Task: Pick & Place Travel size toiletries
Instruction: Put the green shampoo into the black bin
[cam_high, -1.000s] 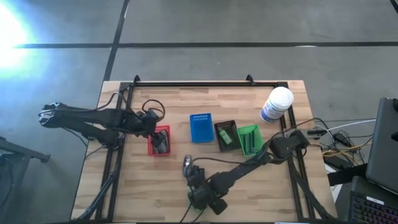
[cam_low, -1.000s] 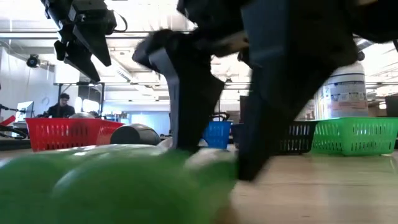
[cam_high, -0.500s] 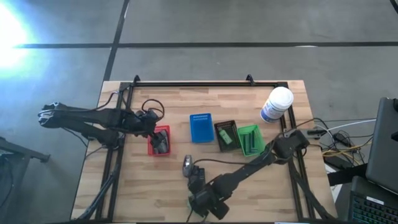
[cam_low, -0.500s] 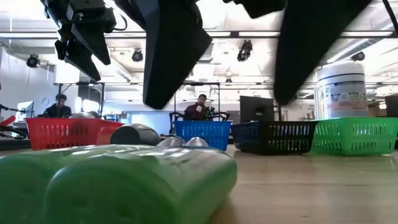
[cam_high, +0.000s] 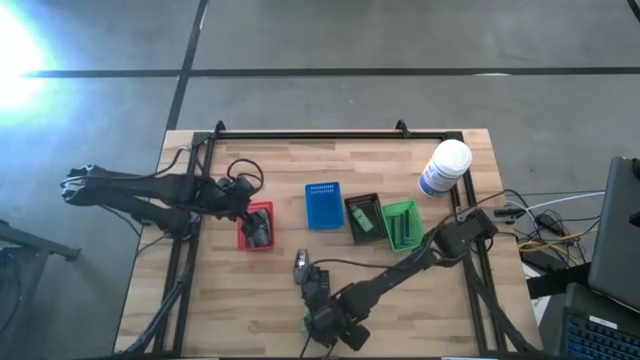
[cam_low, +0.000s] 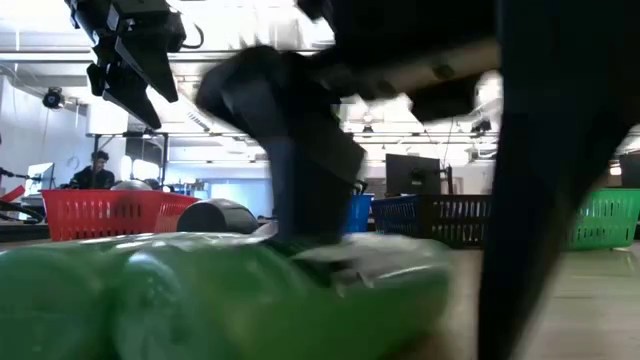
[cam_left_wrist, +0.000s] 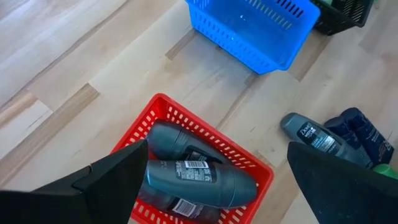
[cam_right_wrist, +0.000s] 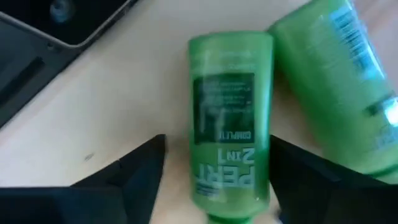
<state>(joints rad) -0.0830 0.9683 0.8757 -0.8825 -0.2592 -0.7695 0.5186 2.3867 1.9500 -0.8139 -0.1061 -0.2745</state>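
Two bright green tubes (cam_right_wrist: 230, 112) (cam_right_wrist: 336, 81) lie side by side on the wood at the table's near edge (cam_low: 200, 290). My right gripper (cam_high: 318, 325) is down over them, open, with its fingers on either side of the tube marked PERT 2 IN 1. A grey rounded toiletry (cam_high: 302, 262) lies flat on the table just behind it (cam_left_wrist: 317, 138). My left gripper (cam_high: 245, 203) hovers open above the red basket (cam_high: 257, 225), which holds grey rounded toiletries (cam_left_wrist: 199, 177). My right gripper comes from above with one finger (cam_right_wrist: 298, 171) close against the long side of the PERT tube (cam_right_wrist: 264, 155) and the other finger (cam_right_wrist: 143, 171) a gap away from it. Whether either finger touches the tube I cannot tell. The tube lies flat on the table.
A blue basket (cam_high: 323, 205), a dark basket (cam_high: 362, 216) and a green basket (cam_high: 402, 224) with green items stand in a row at mid-table. A white canister (cam_high: 445, 168) stands by the right edge. The table's near edge runs right beside the green tubes.
My right gripper rose clear of the table with its fingers spread. It then came down again, a little nearer the near edge, over the green tubes. My left arm kept still above the red basket.
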